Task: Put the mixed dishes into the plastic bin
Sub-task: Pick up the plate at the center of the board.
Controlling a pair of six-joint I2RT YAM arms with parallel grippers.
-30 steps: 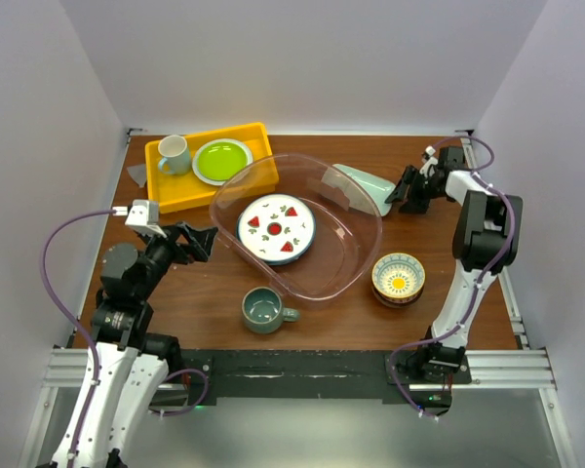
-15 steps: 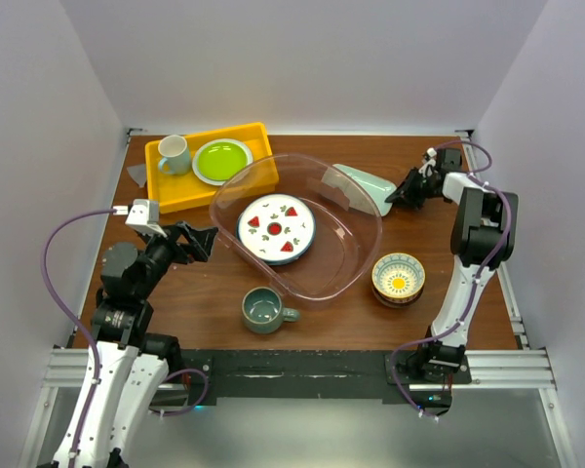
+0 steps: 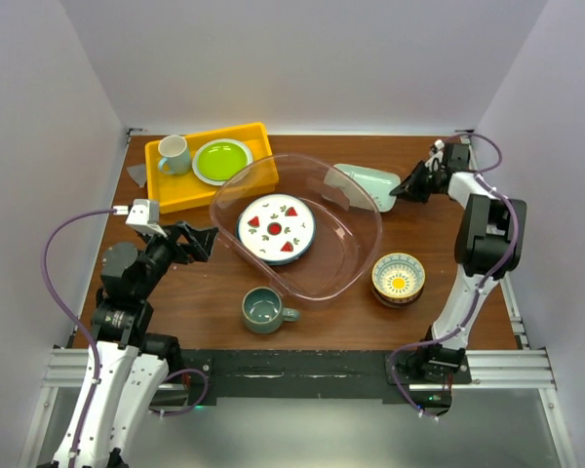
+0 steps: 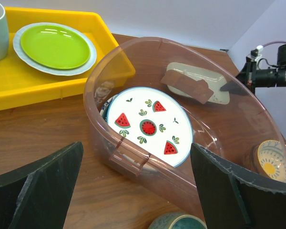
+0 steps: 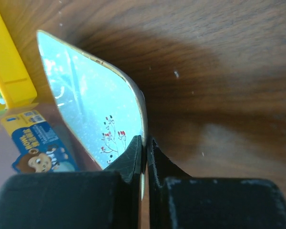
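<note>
1. One white plate (image 3: 276, 229) with red fruit marks lies flat inside the plastic bin (image 3: 343, 252) at the middle of the desk (image 3: 205, 302), so we judge the task about a quarter done.
2. The right hand (image 3: 406, 190) is pinched tight on the right rim of the pale-green tray (image 3: 366, 181). The tray sits tilted just outside the bin's far right wall. We cannot tell whether it touches that wall.
3. The grey-green mug (image 3: 262, 310) stands on the desk just near of the bin, and the stacked bowls (image 3: 398, 277) sit near and right of it. Both are yet to go in.
4. The left hand (image 3: 193, 243) hovers just left of the bin with its fingers spread wide, holding nothing.
5. We judge that the tray must rise over the rolled rim before it can go in. The bin floor right of the plate is bare and offers landing room. The yellow tray (image 3: 190, 195) crowds the bin's far left corner, so we see freer approaches from the right and near sides.
</note>
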